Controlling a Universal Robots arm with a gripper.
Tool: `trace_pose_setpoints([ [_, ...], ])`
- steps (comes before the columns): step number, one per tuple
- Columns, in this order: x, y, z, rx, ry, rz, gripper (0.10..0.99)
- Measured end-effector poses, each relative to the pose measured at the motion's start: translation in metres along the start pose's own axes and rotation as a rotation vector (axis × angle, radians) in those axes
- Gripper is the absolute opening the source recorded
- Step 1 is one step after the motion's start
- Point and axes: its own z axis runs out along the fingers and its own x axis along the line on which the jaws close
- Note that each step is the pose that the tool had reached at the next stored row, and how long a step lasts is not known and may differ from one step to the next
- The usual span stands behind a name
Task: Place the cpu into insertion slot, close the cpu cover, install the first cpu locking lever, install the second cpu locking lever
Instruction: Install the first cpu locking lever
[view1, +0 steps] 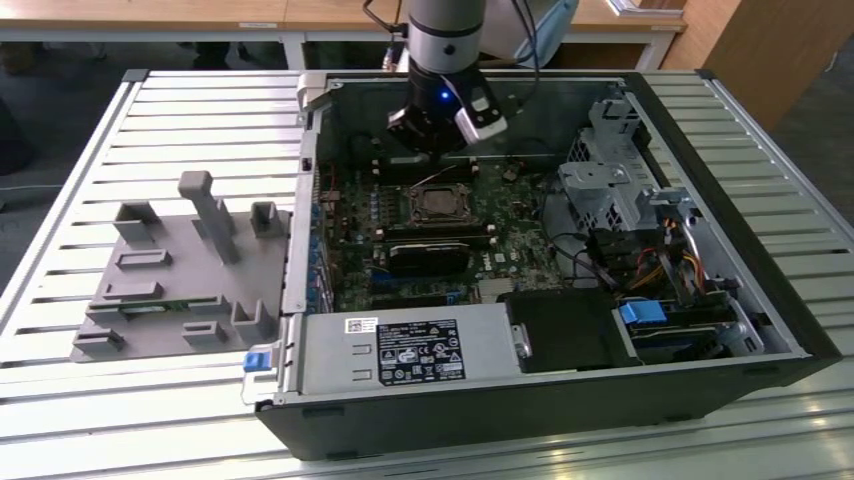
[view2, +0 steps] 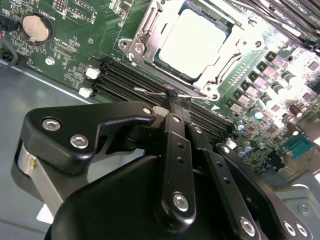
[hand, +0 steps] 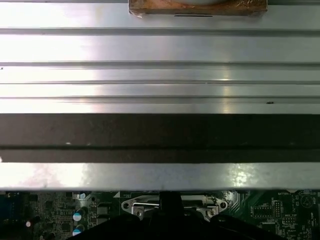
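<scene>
The cpu (view2: 195, 42) lies flat in the insertion slot (view1: 438, 205) on the green motherboard, its pale metal top showing. The cpu cover (view2: 142, 40), a silvery frame, lies down around it. A thin wire locking lever (view2: 150, 92) runs along the socket's edge nearest the gripper. My gripper (view2: 173, 95) is shut, its black fingertips pressed together and touching that wire. In the exterior view the gripper (view1: 430, 150) hangs inside the open computer case, just behind the socket. In the first wrist view the socket frame (hand: 137, 205) sits beside a black finger (hand: 170, 200).
Black memory slots (view2: 125, 77) lie between gripper and socket. A coin battery (view2: 36, 27) sits on the board. A drive cage (view1: 614, 190) and cables are at the exterior view's right, the power supply (view1: 400, 350) in front, and a grey fixture (view1: 180, 270) outside the case.
</scene>
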Motion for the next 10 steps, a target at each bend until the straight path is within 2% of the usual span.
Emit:
trace_pose_setpoints([
  [10,-0.0073,0.0019,0.0041,0.0,0.0,0.001,0.125],
])
